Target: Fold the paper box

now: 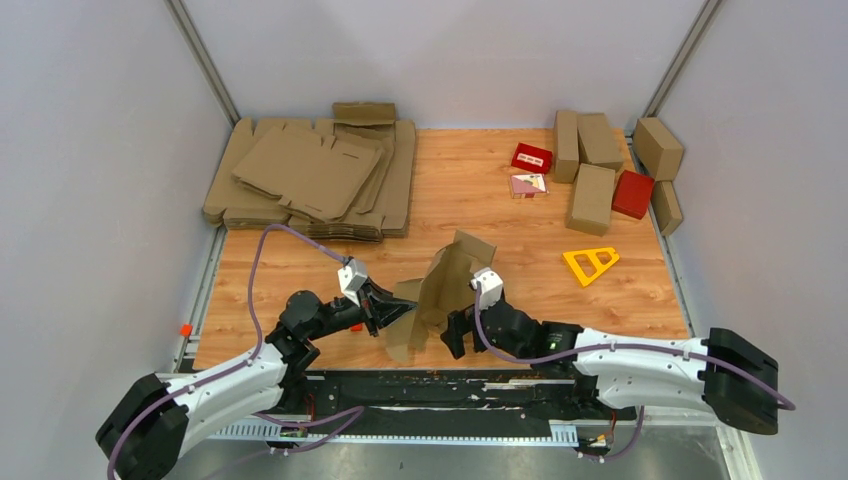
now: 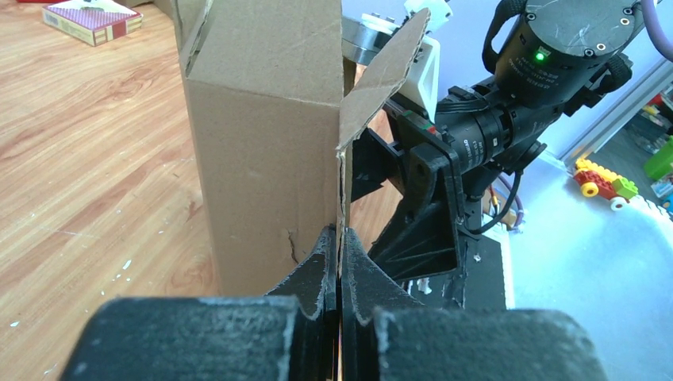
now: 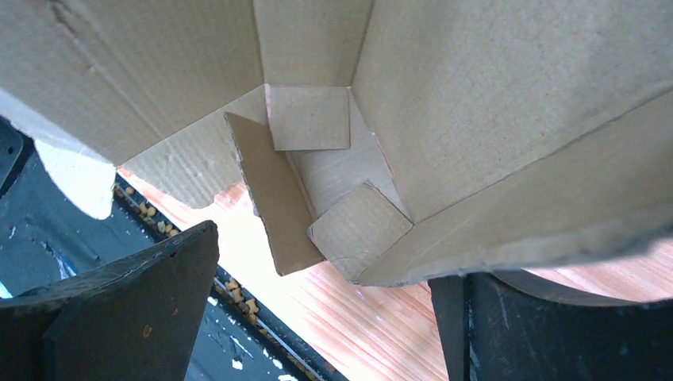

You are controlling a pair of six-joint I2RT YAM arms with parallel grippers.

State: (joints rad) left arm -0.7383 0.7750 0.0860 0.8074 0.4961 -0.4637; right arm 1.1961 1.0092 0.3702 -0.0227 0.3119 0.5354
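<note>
Fingers (image 2: 316, 274) of left gripper (image 2: 340, 242) fully closed, pinching a thin wall edge of box (image 2: 262, 143), low down by a vertical crease. Box stands upright and half formed at the near edge of table (image 1: 500, 230), between the two arms. Its top flaps are loose and stick up.

Right gripper (image 3: 333, 294) spread wide, not clamped on anything. Open side of box sits right in front of it, with one wall edge hanging over its right finger. Can't tell if they touch.

View into box from right wrist: hollow shell, walls creased up. Inside are its own parts: a square tab folded in at the corner, a narrow strip flap tilted inward, and a second small tab below that. Table wood shows through the gap underneath.

Further out:
- Far left corner: stack of flat sheets (image 1: 310, 175), die-cut, same brown card.
- Far right: five folded cartons (image 1: 590, 197), all closed, contents not visible.
- Among the cartons: two red boxes (image 1: 532, 157), also closed.
- Just beside the left red one: small patterned box (image 1: 528, 185).
- Right of centre, well apart from box: yellow triangle (image 1: 590, 263) lying flat.
</note>
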